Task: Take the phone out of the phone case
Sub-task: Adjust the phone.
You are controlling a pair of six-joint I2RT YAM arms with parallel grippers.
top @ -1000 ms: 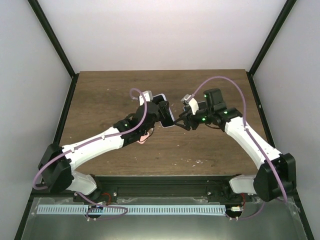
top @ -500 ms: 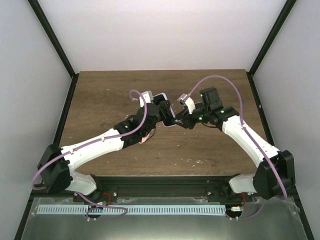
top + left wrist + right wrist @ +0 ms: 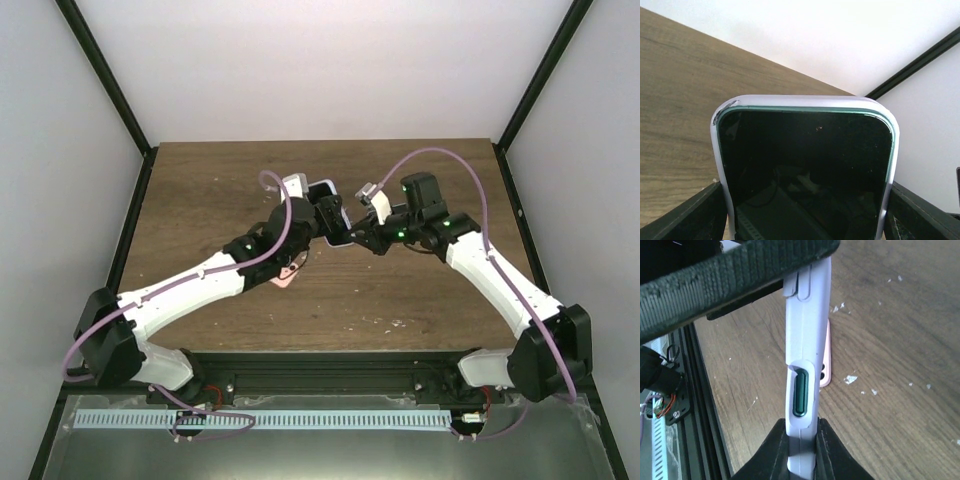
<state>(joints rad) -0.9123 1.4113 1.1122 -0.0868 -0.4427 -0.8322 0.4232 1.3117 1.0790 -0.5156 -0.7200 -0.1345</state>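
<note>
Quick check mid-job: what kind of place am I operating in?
Most likely a lab robot test cell: a bare wooden tabletop, plain white panel walls, black frame posts and a dark mounting rail at the near edge.

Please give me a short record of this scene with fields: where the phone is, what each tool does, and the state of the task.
Phone: in its case, lifted off the table, screen dark
Left tool: closed on the case across its width
Right tool: pinching one side edge of the case, beside the green button
Progress: phone not yet out of the case
Also: flat pink item on the table
</note>
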